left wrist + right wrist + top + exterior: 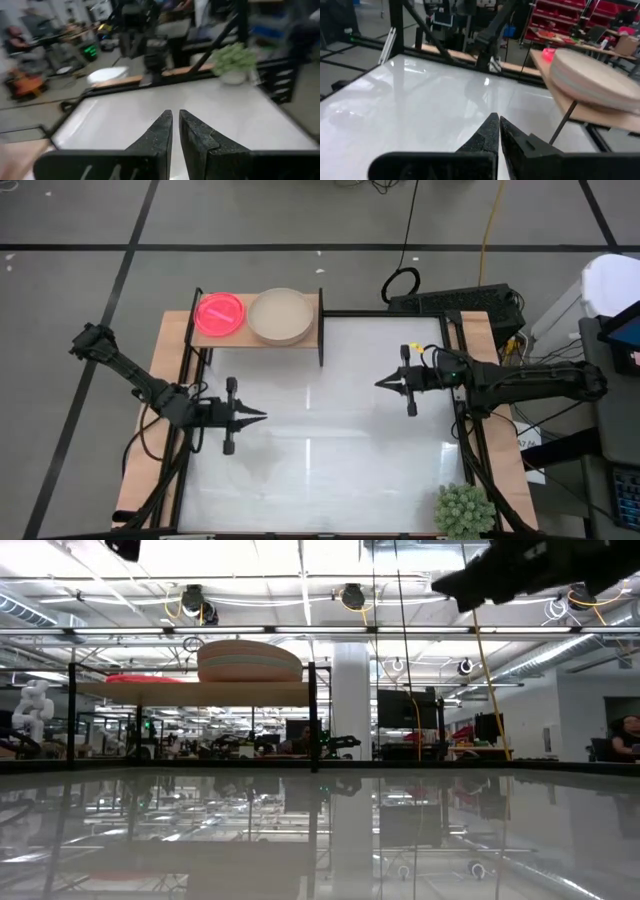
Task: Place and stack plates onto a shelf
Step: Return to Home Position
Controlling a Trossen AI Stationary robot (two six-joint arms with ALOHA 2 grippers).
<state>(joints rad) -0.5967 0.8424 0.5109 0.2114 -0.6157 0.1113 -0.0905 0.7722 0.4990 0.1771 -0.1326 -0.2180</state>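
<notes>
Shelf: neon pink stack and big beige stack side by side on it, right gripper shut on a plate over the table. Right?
One error: the right gripper is shut on nothing. The right wrist view shows its fingers closed together over the table, no plate between them. Rest holds: neon pink stack and big beige stack side by side on the shelf.

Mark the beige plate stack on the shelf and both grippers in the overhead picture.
beige plate stack [280, 315]: high view, centre of the top plate.
left gripper [259, 417]: high view, where its shut fingertips meet.
right gripper [382, 384]: high view, where its shut fingertips meet.
</notes>
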